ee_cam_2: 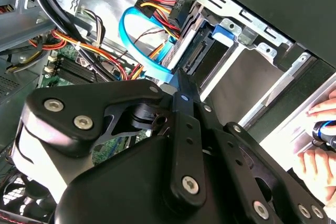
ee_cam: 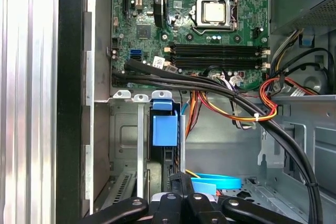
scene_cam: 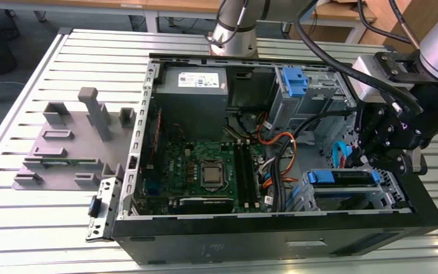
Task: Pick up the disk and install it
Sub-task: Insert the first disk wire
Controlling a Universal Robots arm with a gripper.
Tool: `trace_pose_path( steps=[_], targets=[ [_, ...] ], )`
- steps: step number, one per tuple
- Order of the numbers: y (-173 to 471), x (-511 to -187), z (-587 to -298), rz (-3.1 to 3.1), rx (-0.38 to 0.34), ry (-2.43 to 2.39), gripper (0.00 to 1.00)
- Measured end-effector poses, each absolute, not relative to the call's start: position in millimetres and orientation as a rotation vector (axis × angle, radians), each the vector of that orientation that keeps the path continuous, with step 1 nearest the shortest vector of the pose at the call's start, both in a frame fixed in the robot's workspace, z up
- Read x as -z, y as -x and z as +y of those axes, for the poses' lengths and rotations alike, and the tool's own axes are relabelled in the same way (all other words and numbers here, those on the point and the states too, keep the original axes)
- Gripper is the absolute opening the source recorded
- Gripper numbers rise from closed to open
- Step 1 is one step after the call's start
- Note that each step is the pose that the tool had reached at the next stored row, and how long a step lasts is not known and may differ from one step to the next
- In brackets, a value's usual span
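Where disk [scene_cam: 341, 176] sits in drive cage [scene_cam: 309, 197], gripper [scene_cam: 380, 162] near

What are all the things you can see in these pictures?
Table: one, silver slats, under everything.
Computer case: one, black, open, on the table.
Fixture: one, grey, at the case's side, exterior view's left.
Motherboard: one, green, inside the case.
Power-supply box: one, grey with white label, beside the motherboard.
Disk: one, blue-framed, in the drive cage, exterior view's right.
Flat cable: one, blue, near the disk.
Wires: several, orange, red, yellow, inside the case.
Person's hands: two, beside the case.
Robot arm: one, silver, over the case.
End effector: one, black, close to the disk.
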State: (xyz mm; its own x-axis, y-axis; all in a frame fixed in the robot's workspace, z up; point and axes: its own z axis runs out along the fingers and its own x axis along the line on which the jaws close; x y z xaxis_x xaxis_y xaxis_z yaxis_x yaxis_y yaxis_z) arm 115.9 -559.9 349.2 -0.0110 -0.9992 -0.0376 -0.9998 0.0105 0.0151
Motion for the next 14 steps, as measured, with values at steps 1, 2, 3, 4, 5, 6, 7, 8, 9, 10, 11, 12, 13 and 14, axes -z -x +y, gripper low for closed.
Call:
trace_pose_path(
  steps=[1,2,3,4,5,6,7,8,9,10,11,12,13,14],
  targets=[
    [-116.0,-349.3,-560.0,2.221,-0.058,2.198,0.11],
    [-116.0,-349.3,-560.0,2.222,-0.058,2.198,0.11],
    [-116.0,-349.2,-560.0,2.221,-0.058,2.198,0.11],
    [-116.0,-349.2,-560.1,2.222,-0.058,2.198,0.11],
    [-116.0,-348.9,-560.4,2.221,-0.058,2.198,0.11],
    [-116.0,-348.8,-560.8,2.222,-0.058,2.198,0.11],
    [-116.0,-348.7,-561.1,2.222,-0.058,2.198,0.11],
    [-116.0,-348.5,-561.3,2.222,-0.058,2.198,0.11],
    [-116.0,-348.3,-561.5,2.221,-0.058,2.198,0.11],
    [-116.0,-348.1,-561.7,2.221,-0.058,2.198,0.11],
    [-116.0,-347.8,-561.8,2.221,-0.058,2.198,0.11],
    [-116.1,-347.4,-561.9,2.221,-0.058,2.198,0.11],
    [-116.1,-347.1,-562.0,2.221,-0.058,2.198,0.11],
    [-116.3,-346.9,-562.0,2.221,-0.058,2.198,0.11]
  ],
)
